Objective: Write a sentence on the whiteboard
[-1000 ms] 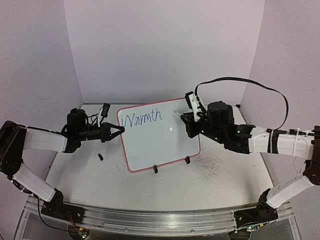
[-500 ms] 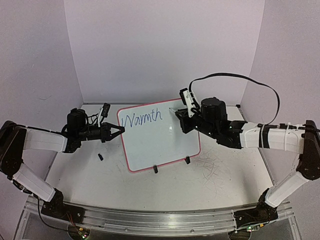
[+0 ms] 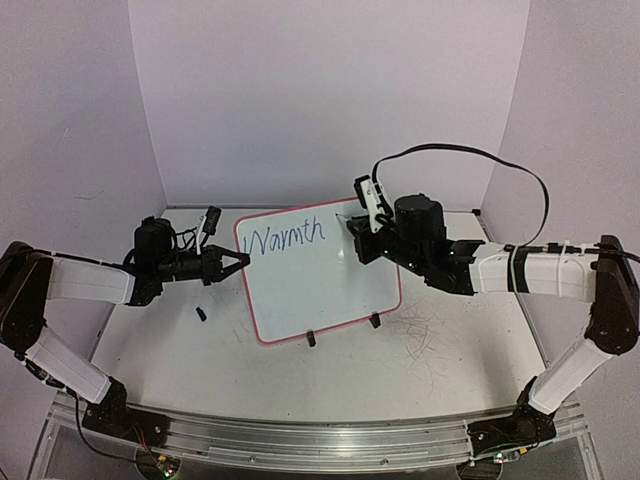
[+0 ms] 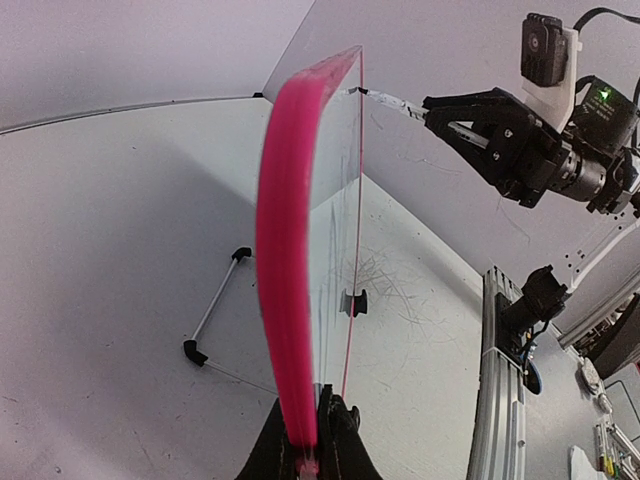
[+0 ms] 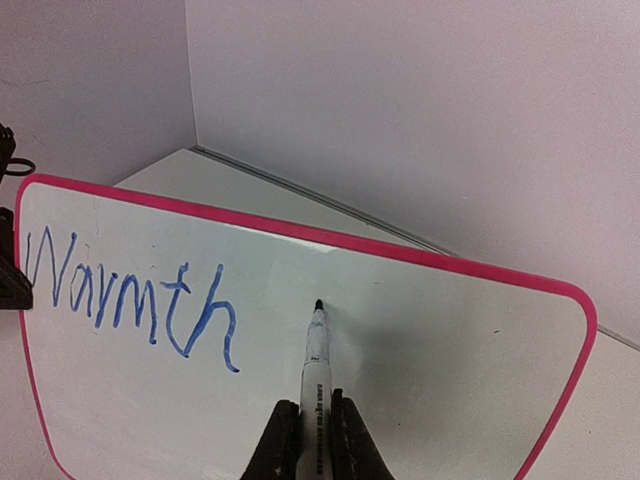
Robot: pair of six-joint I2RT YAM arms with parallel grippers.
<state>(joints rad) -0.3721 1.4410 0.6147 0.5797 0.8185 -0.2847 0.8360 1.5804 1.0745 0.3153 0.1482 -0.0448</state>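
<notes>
On the scratched bench (image 3: 200, 380), the black feet of the wire stand (image 3: 311, 339) prop up the whiteboard (image 3: 325, 290), which leans back near the middle of the bench. The left end effector (image 3: 238, 261) is clamped on the pink frame at the board's left edge, bracing it. The right end effector (image 5: 312, 418) is closed on a marker (image 5: 316, 350) whose tip points up the board. The sentence (image 5: 130, 295) so far is one blue word, "Warmth", along the top left. The marker tip sits just right of the final h. I cannot tell whether it touches the surface.

The step in hand looks like starting the second word. To do it well, leave a clear gap after the h and press lightly so the board does not rock against the left grip. Match the height and slant of the letters already there. Watch the room left before the right frame, and drop to a new line if the word will not fit.
</notes>
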